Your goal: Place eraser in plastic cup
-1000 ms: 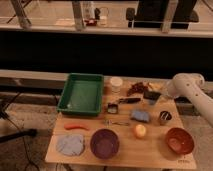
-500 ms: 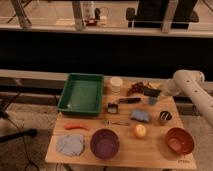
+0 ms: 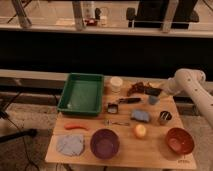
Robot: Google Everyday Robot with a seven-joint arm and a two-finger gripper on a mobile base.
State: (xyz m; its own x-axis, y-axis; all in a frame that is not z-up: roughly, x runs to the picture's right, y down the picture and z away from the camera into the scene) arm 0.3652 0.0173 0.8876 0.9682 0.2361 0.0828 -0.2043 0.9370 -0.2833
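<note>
Wooden surface (image 3: 125,150) seen from the front, near edge at the bottom. Nearest row, left to right: a grey-blue cloth (image 3: 69,145), a purple bowl (image 3: 104,143) and a red-orange bowl (image 3: 179,140) near the right corner. Just behind: an orange carrot-like piece (image 3: 75,126) at left, a small metal utensil (image 3: 115,122) at centre, and a yellow-orange round fruit (image 3: 140,130).

Middle row: a blue rectangular pad (image 3: 140,115) and, to its right, a dark shiny metal cup (image 3: 164,117). A black-handled tool (image 3: 122,103) lies near the centre. A green tray (image 3: 82,93) fills the left rear of the surface.

Far row: a cream-white round cup (image 3: 115,83), a brownish cluster of small items (image 3: 138,88), and the pale blue plastic cup (image 3: 153,99) standing upright. Directly above the cup, the flat black eraser (image 3: 154,92) is clamped in the gripper (image 3: 161,91) at the end of the white arm (image 3: 192,85), which enters from the right edge. Whether eraser and cup rim touch cannot be told.
</note>
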